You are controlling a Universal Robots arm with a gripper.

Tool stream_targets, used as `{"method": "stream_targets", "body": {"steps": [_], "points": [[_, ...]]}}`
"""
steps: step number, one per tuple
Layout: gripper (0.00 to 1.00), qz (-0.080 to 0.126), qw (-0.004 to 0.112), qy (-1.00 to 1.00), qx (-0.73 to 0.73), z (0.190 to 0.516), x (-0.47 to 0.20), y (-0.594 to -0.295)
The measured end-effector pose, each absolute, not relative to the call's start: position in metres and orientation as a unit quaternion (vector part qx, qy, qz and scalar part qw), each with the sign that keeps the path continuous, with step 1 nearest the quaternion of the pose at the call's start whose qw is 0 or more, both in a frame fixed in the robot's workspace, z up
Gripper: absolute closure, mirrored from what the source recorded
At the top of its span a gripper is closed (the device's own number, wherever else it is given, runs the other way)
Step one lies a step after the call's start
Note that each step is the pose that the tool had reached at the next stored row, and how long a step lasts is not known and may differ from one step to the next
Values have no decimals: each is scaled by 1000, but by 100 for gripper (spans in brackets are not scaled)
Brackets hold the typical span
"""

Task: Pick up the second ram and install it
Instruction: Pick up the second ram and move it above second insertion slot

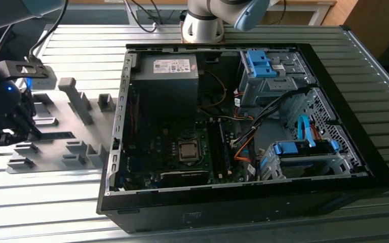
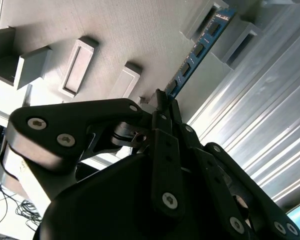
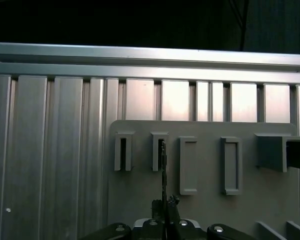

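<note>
A: Pincer (image 2: pixel 162 102) state?
B: Clamped on one end of ram (image 2: pixel 199 52), going by second wrist view.

A: Ram where?
B: Over grey plate (image 3: pixel 205 215), far end at slot block (image 3: pixel 155 150), edge-on in first wrist view. Can't tell whether seated in slot or just clear of it. Plate on table (image 1: pixel 46 212), between table edge and case (image 1: pixel 248 212), on the exterior view's left.

A: Doing the lift well?
B: Judgement only: draw straight out in line with slot, no twist, no sideways lean. Thin board, likely to bind or flex. End-on hold, so long lever; firm grip and slow going advised.

A: Room to move?
B: Tight sideways, with neighbour blocks (image 3: pixel 188 191) just beside. Open above plate. Taller blocks (image 1: pixel 73 98) near, toward case. Raised case wall right by plate edge, so worth clearing high. Bare ribbed table beyond plate's far edge.
</note>
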State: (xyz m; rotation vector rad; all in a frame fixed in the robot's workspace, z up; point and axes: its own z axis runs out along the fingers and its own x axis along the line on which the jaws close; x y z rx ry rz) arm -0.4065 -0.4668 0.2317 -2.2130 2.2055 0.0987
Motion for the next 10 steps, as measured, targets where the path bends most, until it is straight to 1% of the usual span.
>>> {"method": "stream_targets", "body": {"steps": [10], "points": [[86,32,8,706,-708,239,-407,-467]]}}
